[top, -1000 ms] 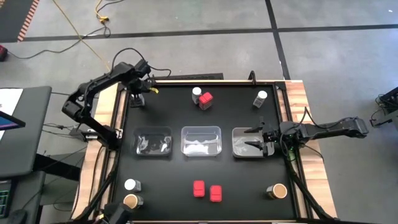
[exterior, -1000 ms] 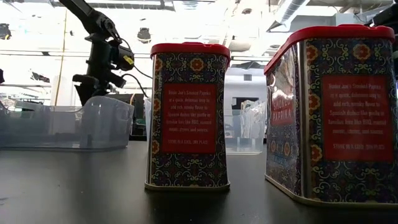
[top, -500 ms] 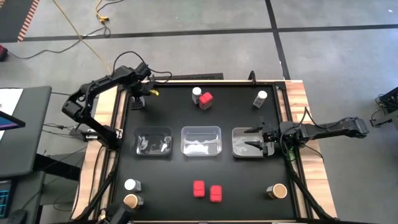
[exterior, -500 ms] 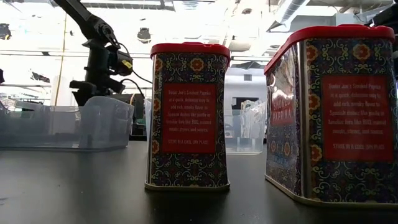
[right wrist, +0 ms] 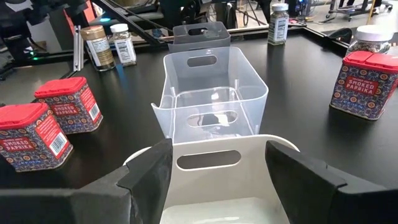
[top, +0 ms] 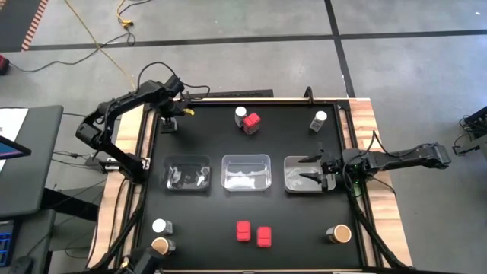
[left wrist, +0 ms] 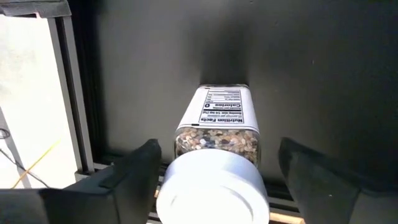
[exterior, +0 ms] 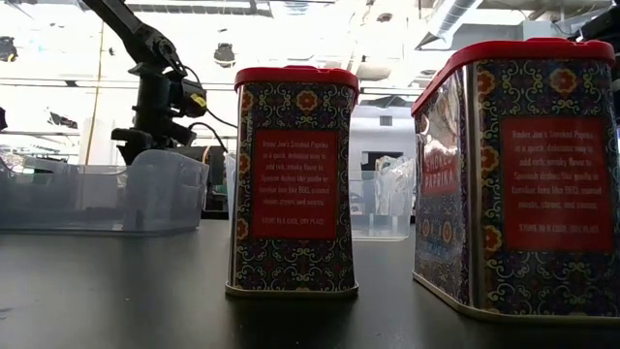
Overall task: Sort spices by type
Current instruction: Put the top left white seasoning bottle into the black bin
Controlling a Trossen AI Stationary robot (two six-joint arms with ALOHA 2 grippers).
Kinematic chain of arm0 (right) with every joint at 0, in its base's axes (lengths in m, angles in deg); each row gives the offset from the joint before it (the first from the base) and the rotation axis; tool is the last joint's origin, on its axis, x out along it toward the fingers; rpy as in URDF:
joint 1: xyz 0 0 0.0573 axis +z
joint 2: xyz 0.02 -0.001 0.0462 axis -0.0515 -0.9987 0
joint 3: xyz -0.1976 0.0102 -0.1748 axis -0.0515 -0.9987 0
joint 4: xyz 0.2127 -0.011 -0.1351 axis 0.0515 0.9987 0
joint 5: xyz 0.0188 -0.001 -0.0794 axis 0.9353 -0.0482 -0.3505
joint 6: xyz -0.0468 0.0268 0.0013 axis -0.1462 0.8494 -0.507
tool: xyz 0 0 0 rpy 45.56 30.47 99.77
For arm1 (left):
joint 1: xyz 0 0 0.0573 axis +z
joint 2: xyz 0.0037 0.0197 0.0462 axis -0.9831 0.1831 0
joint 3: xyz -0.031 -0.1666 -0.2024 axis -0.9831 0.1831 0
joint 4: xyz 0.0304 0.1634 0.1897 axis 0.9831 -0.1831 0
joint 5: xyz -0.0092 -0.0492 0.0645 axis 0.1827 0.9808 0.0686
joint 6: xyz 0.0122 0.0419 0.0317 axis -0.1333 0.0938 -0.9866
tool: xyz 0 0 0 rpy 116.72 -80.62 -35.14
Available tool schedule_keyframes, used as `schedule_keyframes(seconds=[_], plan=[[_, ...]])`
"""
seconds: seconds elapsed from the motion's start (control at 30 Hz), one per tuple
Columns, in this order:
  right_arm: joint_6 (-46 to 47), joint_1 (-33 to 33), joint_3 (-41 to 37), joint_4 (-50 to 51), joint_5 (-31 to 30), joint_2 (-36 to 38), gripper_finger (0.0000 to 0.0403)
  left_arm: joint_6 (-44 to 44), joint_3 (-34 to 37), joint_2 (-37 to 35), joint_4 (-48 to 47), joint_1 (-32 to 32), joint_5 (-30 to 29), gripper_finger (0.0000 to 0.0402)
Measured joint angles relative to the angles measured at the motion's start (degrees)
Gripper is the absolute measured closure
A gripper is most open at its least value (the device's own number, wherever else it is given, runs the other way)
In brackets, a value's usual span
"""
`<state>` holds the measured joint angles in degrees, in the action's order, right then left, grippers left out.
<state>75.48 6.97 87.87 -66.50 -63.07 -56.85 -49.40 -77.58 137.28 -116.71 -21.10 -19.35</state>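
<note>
**Black table, and a jar between two fingers**

Black and flat, the table [top: 289, 221] fills the space between both arms, with grey floor all around it.

Start at the left gripper [top: 169, 120]. It hangs at the far left corner of the table, pointing down. Its two fingers [left wrist: 127, 177] are spread apart, one on each side of a white-capped jar [left wrist: 214, 158]. The jar sits right under the gripper, in the gap between the fingers. There is space on both sides, so the fingers are not touching it yet. The jar stands up tall, so its long way runs straight up toward the gripper, and its white cap faces the wrist camera. I think the next move is to squeeze shut on the cap or the jar's neck and lift.

The left arm is folded like a bent elbow, reaching in from the table's left edge.

Farther out from this gripper, along the same far edge, stand another white-capped jar [top: 240, 113] and a red packet [top: 252, 122], touching or almost touching. Three trays [top: 246, 172] sit in a row across the middle.

The right gripper [top: 318, 170] waits over the tray nearest its own side, fingers partly spread, holding nothing.
</note>
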Motion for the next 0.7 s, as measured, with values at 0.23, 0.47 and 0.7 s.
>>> schedule_keyframes(seconds=[0.23, 0.47, 0.7], plan=[[0.0, 0.0, 0.0, 0.0, 0.0, 0.0, 0.0117, -0.3, 0.0, 0.0, -0.3, 0.0, -0.2, 0.0144], [0.0, 0.0, 0.0, 0.0, 0.0, 0.0, 0.0117, -0.6, 0.0, 0.0, -0.3, 0.0, -0.2, 0.0169], [0.0, 0.0, 0.0, 0.0, 0.0, 0.0, 0.0117, -0.3, 0.0, 0.0, -0.4, 0.0, -0.1, 0.0190]])
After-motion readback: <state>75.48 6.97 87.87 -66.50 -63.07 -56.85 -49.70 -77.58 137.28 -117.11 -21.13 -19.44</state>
